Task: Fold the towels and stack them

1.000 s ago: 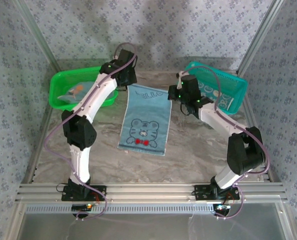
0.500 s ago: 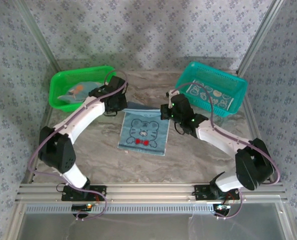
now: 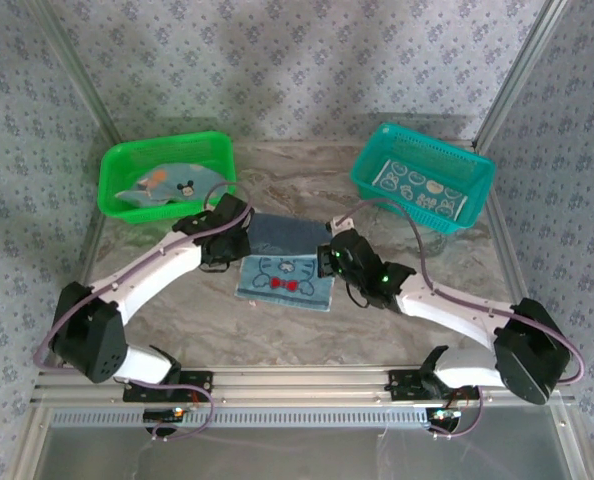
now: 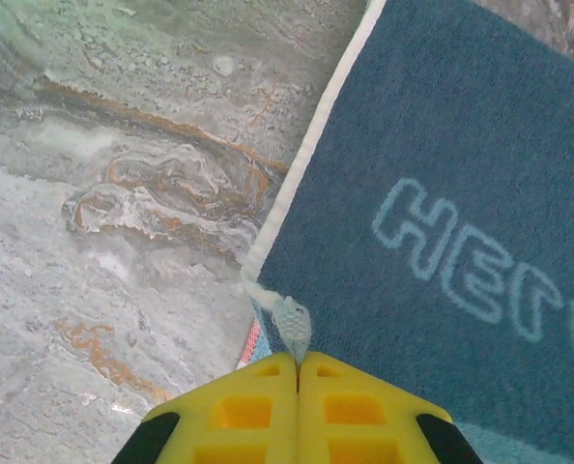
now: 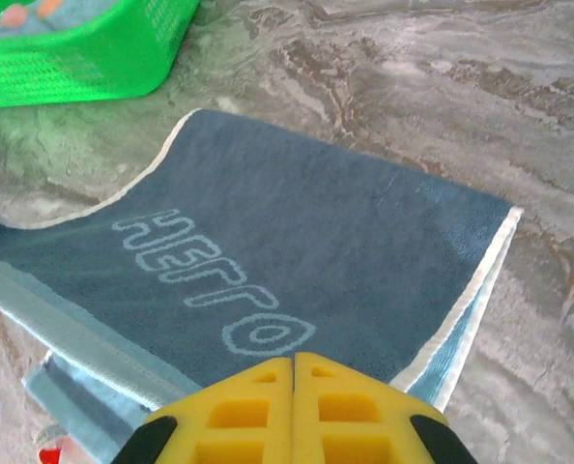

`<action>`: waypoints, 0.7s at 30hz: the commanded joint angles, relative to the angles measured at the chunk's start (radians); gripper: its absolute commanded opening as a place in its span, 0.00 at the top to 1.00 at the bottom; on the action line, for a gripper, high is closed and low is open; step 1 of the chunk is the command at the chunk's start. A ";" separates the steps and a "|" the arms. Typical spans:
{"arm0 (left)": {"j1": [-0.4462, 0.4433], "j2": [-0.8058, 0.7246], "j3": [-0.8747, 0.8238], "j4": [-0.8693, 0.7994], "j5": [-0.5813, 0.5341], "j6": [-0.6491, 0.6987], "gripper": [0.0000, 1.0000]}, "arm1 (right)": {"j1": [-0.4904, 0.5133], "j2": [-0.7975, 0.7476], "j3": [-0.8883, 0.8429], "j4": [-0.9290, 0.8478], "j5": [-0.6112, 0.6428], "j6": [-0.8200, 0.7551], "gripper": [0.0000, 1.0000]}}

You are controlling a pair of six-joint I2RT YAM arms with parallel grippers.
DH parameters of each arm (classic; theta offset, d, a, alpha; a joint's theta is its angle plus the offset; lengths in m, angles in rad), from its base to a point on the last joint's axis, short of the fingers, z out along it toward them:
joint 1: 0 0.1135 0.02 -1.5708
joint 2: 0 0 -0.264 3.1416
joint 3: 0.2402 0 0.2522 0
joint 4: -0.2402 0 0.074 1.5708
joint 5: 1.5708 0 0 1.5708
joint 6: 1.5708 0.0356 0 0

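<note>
Towel (image 3: 282, 262) lies mid-table between both arms, its far half folded over toward the bases, dark back side up with pale lettering. We see the left gripper (image 4: 298, 360) closed, pinching the flap's white-edged left corner, and the right gripper (image 5: 293, 362) closed on the flap near its right edge. The flap stops short of the near edge, tiger face showing. Bare table (image 3: 277, 330) all round; green basket (image 3: 117, 170) and teal basket (image 3: 477, 170) stand well apart at the far corners.

Bright even light, faint soft shadows.
</note>
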 commanded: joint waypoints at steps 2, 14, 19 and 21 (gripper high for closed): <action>-0.025 -0.063 -0.047 0.031 -0.021 -0.047 1.00 | 0.051 -0.037 -0.052 -0.016 0.118 0.059 1.00; -0.112 -0.103 -0.163 0.060 -0.047 -0.124 1.00 | 0.097 -0.038 -0.145 0.015 0.146 0.087 1.00; -0.153 -0.111 -0.207 0.079 -0.064 -0.157 1.00 | 0.121 -0.024 -0.197 0.041 0.166 0.112 1.00; -0.168 -0.110 -0.227 0.087 -0.072 -0.171 1.00 | 0.132 -0.018 -0.216 0.054 0.171 0.122 1.00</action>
